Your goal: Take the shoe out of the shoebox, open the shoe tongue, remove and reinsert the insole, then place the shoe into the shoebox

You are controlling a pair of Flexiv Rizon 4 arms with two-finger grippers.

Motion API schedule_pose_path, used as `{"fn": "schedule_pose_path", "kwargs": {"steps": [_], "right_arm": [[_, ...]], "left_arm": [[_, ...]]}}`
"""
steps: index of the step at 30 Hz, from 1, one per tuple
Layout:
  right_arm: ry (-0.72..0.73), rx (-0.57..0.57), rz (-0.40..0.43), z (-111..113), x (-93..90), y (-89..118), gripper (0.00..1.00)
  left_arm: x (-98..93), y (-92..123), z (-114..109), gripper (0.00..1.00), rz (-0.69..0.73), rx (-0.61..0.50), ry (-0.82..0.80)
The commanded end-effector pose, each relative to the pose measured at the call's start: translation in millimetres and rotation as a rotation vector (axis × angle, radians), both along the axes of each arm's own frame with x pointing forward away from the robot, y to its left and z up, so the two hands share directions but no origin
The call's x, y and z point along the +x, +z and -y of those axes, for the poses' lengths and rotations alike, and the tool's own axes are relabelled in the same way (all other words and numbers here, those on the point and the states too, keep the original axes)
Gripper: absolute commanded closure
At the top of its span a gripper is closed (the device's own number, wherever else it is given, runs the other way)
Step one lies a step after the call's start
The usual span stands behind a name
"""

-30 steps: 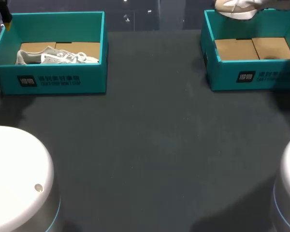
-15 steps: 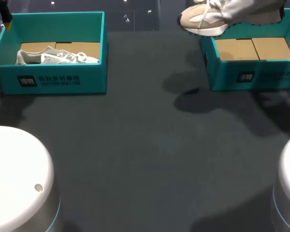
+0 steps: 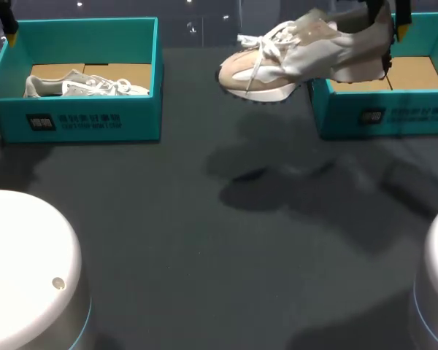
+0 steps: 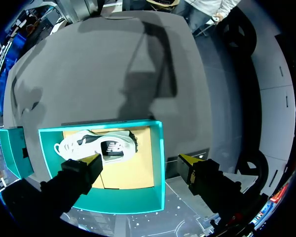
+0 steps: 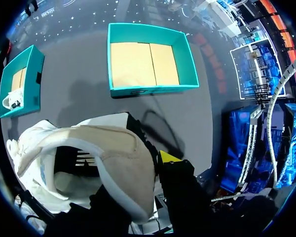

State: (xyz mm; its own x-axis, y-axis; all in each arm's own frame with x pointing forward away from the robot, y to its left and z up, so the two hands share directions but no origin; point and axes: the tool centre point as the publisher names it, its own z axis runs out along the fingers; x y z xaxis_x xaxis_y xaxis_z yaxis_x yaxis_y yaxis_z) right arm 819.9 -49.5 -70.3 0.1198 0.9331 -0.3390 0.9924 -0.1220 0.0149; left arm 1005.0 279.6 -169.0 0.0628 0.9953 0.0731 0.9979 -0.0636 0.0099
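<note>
The shoe (image 3: 299,55) hangs in the air, clamped at the heel by my right pincer (image 3: 388,20). From the right wrist view the padded heel collar sits in that pincer (image 5: 148,173). One yellow tip presses the outside of the heel, and the other finger is hidden down in the shoe's opening. The shoe is beige and white with a pale sole. It lies roughly level with its toe towards my left, out past the left wall of the right shoebox (image 3: 379,113), while its heel is over the bench in front of that box. Its white laces (image 3: 261,45) trail loose over the front. Its shadow (image 3: 277,186) falls on the dark bench (image 3: 204,270) below.

My left pincer (image 4: 140,163) stands wide, gripping nothing, above the left shoebox (image 4: 158,163). A grey shoe (image 4: 96,145) lies in that box with its opening up.
</note>
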Motion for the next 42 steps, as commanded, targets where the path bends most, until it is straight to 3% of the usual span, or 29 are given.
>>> {"fn": "schedule_pose_path", "kwargs": {"steps": [1, 10, 19, 29, 42], "right_arm": [[0.047, -0.028, 0.137, -18, -35.6, -9, 1.0], [0.056, -0.058, 0.119, -57, -85.3, -26, 1.0], [0.053, -0.041, 0.116, -87, -115.9, -73, 1.0], [0.008, -0.039, 0.103, -91, -122.6, -112, 1.0], [0.008, -0.039, 0.103, -91, -122.6, -112, 1.0]], "left_arm": [[-0.6, 0, 0, 0.0, 0.001, 0.002, -0.001], [-0.6, 0, 0, 0.0, 0.001, 0.002, -0.001], [-0.6, 0, 0, 0.0, 0.001, 0.002, -0.001], [-0.6, 0, 0, 0.0, 0.001, 0.002, -0.001], [-0.6, 0, 0, 0.0, 0.001, 0.002, -0.001]]}}
